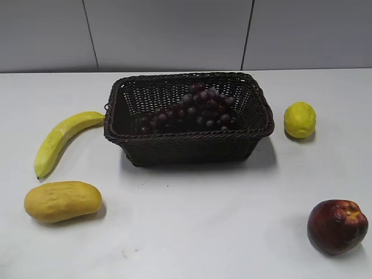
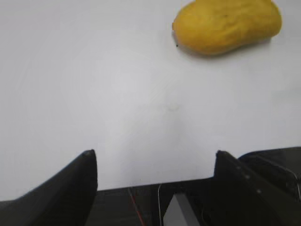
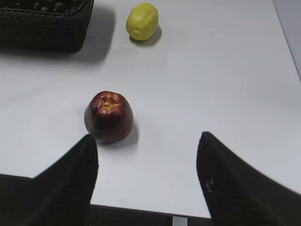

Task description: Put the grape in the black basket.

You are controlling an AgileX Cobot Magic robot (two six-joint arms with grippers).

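Inside the black basket at desk centre I see the grape lying. My left hand is spread wide, empty, mango at its 1 o'clock. My right hand is also wide open and empty, dark red fruit at its 11 o'clock.

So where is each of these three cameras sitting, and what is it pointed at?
Exterior view: in front of the table, slanting down at the black basket holding the grape; no robot parts show.
Left wrist view: on the left arm, looking down past the open left gripper at the mango.
Right wrist view: on the right arm, past the open right gripper at the red fruit, lemon and basket corner.
Shared: exterior and right wrist both show basket, lemon and red fruit.
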